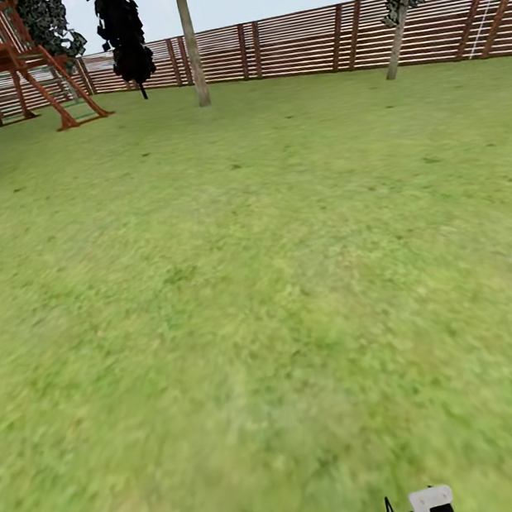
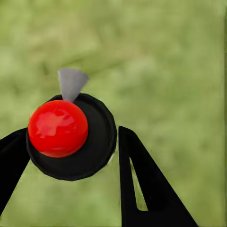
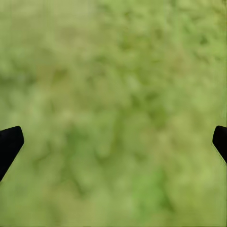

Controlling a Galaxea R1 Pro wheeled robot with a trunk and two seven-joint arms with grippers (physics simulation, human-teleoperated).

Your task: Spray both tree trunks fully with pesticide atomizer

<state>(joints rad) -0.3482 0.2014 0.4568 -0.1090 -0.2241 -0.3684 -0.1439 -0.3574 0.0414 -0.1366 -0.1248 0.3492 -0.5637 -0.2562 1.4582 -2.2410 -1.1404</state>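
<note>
The pesticide atomizer (image 2: 71, 137), seen from above in the left wrist view, is a round black body with a glossy red ball on top and a small grey cone-shaped nozzle jutting from its rim. It sits between the two black fingers (image 2: 146, 184) of the left gripper (image 2: 71, 146), which press against its sides, clamped on it above blurred green grass.

The right gripper (image 3: 113, 142) has its jaws wide apart, nothing between them but lawn.

In the head view, the garden (image 1: 262, 288) stretches to a brown slatted fence (image 1: 294, 43). Several trees stand near that fence, among them a dark-leaved one, one straight trunk (image 1: 190, 41) and one leaning trunk (image 1: 397, 46).
</note>
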